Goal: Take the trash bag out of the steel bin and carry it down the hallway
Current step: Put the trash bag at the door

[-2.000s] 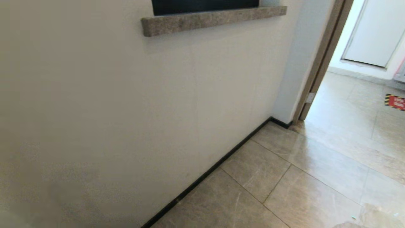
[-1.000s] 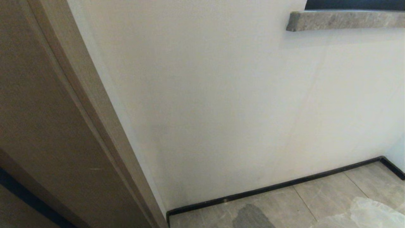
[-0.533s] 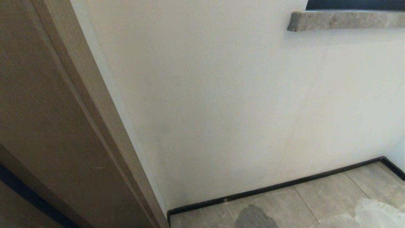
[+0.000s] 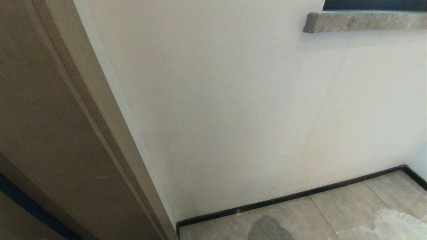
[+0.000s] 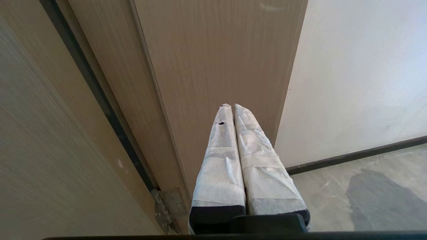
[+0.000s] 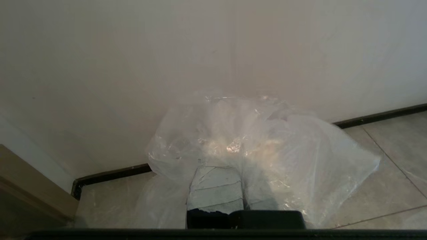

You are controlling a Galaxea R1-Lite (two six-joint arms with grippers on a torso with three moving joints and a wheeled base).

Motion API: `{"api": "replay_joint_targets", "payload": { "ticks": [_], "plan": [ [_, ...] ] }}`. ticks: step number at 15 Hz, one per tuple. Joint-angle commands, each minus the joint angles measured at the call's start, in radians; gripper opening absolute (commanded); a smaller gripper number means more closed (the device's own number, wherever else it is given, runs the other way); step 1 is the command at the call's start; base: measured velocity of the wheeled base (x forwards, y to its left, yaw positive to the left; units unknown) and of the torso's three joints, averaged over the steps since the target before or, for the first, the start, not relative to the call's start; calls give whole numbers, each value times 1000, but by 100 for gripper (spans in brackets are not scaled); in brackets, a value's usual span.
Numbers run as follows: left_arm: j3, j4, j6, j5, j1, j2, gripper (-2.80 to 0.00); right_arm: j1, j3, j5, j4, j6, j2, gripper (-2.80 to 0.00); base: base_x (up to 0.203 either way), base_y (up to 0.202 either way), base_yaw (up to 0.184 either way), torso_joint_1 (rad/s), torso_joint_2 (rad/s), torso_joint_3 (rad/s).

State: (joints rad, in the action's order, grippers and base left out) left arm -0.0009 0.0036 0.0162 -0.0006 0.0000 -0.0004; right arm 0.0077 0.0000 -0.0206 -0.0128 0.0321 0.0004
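Observation:
The trash bag (image 6: pixel 267 143), clear and crinkly, billows over my right gripper (image 6: pixel 242 156), which is shut on its plastic; one white-wrapped finger (image 6: pixel 217 190) shows beneath the film and the tips are hidden. A corner of the trash bag (image 4: pixel 397 226) shows at the lower right of the head view. My left gripper (image 5: pixel 233 106) is shut with nothing in it, its wrapped fingers pressed together and pointing at a brown door panel (image 5: pixel 213 60). The hallway's grey marbled floor tiles (image 4: pixel 347 206) lie below. The steel bin is out of view.
A white wall (image 4: pixel 250 116) with a black baseboard (image 4: pixel 287 199) stands close ahead. A brown door frame (image 4: pixel 83 116) fills the left. A stone ledge (image 4: pixel 363 20) juts out at the upper right. A door hinge (image 5: pixel 168 205) sits low beside the left gripper.
Since two seconds ago the whole head view has swung left, from the open doorway to the door frame. Over the last second the view has held still, and the bag corner has barely shifted.

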Motion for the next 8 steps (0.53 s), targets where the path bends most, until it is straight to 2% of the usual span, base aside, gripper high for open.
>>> {"api": "replay_joint_targets", "payload": {
  "ticks": [1, 8],
  "plan": [
    [1, -2, 1, 1, 0, -1, -280, 0, 2, 0, -1, 0, 1, -280, 0, 0, 0, 0, 0, 0],
    [1, -2, -5, 1, 0, -1, -280, 0, 2, 1, 0, 0, 1, -280, 0, 0, 0, 3, 3, -157]
  ]
}}
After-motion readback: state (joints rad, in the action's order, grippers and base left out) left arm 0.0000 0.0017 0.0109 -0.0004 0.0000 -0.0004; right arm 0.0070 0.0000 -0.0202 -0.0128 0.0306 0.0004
